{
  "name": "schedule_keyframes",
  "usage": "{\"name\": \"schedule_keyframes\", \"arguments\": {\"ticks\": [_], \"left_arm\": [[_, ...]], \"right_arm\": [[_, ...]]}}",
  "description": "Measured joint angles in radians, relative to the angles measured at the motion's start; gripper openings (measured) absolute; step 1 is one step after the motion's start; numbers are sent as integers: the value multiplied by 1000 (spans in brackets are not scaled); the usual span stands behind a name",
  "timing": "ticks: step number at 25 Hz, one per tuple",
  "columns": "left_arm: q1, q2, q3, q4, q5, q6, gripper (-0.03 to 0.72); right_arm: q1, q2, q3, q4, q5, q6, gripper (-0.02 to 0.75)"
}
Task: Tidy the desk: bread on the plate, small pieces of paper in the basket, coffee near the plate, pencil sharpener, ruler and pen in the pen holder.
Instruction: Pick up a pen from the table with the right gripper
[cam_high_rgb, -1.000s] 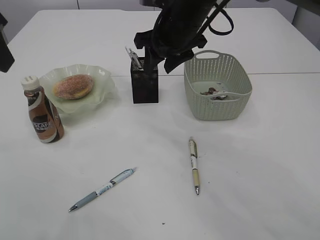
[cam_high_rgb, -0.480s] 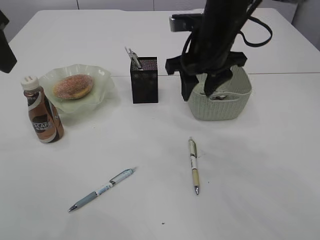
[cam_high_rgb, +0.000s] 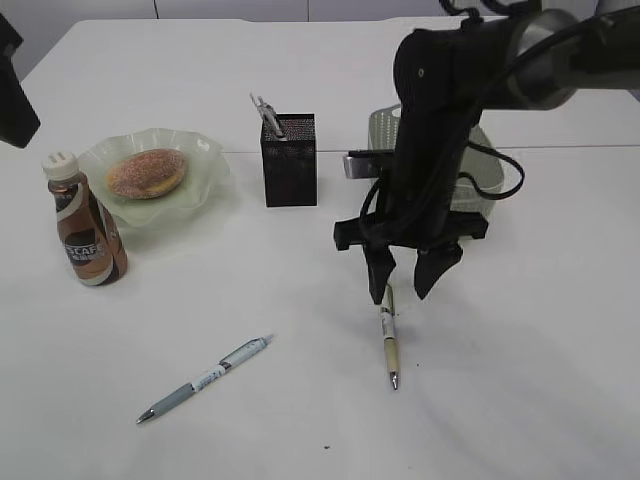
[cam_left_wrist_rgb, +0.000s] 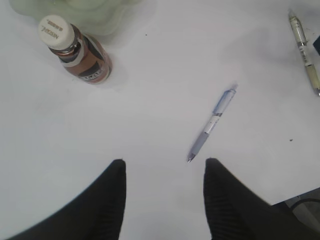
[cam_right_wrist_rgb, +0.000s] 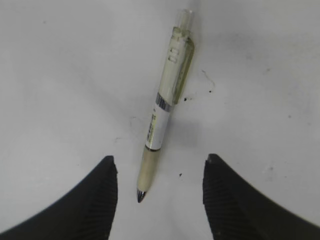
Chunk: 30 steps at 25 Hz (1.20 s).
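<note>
**Ana:** White counter (cam_high_rgb: 520, 330) from the outside camera — what sits where?

**Ben:** At the left, the bread (cam_high_rgb: 146, 172) lies on the green glass plate (cam_high_rgb: 205, 155), and the coffee (cam_high_rgb: 83, 223) stands upright just in front of the plate's left edge. The black pen holder (cam_high_rgb: 289, 160) is mid-counter with thin things poking out of its top; I can't tell what they are. Behind the right arm, the basket (cam_high_rgb: 380, 125) is mostly hidden.

**Ana:** And the right tool?

**Ben:** The right tool (cam_high_rgb: 403, 283) points down with its fingers spread, hanging over the upper end of the cream pen (cam_high_rgb: 388, 345). A blue-grey pen (cam_high_rgb: 205, 379) lies slanted nearer the front left, well apart from it.

**Ana:** Left wrist camera?

**Ben:** The left tool (cam_left_wrist_rgb: 162, 172) is spread too and empty, high above bare counter. The blue-grey pen (cam_left_wrist_rgb: 212, 124) lies beyond its tips, the coffee (cam_left_wrist_rgb: 80, 57) stands at upper left below the plate's rim (cam_left_wrist_rgb: 65, 7), and the cream pen (cam_left_wrist_rgb: 304, 50) runs along the right edge.

**Ana:** Right wrist?

**Ben:** The cream pen (cam_right_wrist_rgb: 162, 117) lies on the counter, its tip toward the camera between the two spread fingers (cam_right_wrist_rgb: 97, 192) — neither one touches it.
</note>
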Motion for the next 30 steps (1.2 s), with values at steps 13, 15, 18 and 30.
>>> {"name": "schedule_keyframes", "arguments": {"ticks": [13,15,18,30], "left_arm": [[0,0,0,-2,0,0,370],[0,0,0,-2,0,0,370],[0,0,0,-2,0,0,370],[0,0,0,-2,0,-2,370]], "right_arm": [[0,128,0,55,-12,17,405],[0,139,0,57,-13,19,405],[0,140,0,57,-16,25,405],[0,140,0,33,-41,59,405]]}}
